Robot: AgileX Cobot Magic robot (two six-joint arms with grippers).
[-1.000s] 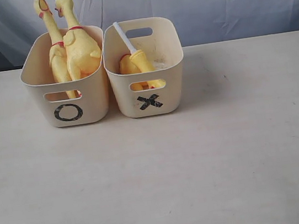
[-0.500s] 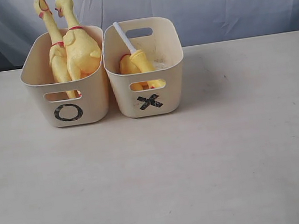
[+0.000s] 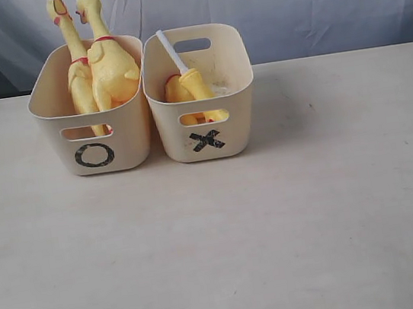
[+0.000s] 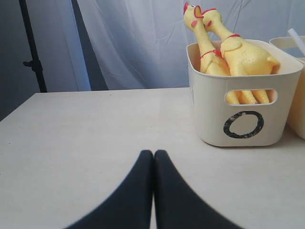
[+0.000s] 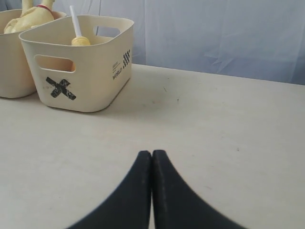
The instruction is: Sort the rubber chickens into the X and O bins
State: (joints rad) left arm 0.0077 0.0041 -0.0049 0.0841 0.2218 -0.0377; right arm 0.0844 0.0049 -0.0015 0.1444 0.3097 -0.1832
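Two long yellow rubber chickens (image 3: 106, 69) stand upright in the cream O bin (image 3: 94, 151), their heads above its rim; they also show in the left wrist view as chickens (image 4: 238, 52) in the O bin (image 4: 243, 126). The X bin (image 3: 206, 141) beside it holds yellow chicken bodies (image 3: 191, 91), one with a white stick (image 3: 171, 50) leaning out. The right wrist view shows the X bin (image 5: 76, 81) and the stick (image 5: 75, 21). My left gripper (image 4: 153, 152) is shut and empty, low over the table, apart from the O bin. My right gripper (image 5: 151, 152) is shut and empty too. Neither gripper appears in the exterior view.
The pale table (image 3: 278, 229) spreads in front of and to the right of the bins. A grey-blue curtain (image 3: 308, 2) hangs behind. A dark stand (image 4: 31, 47) rises past the table's far left edge.
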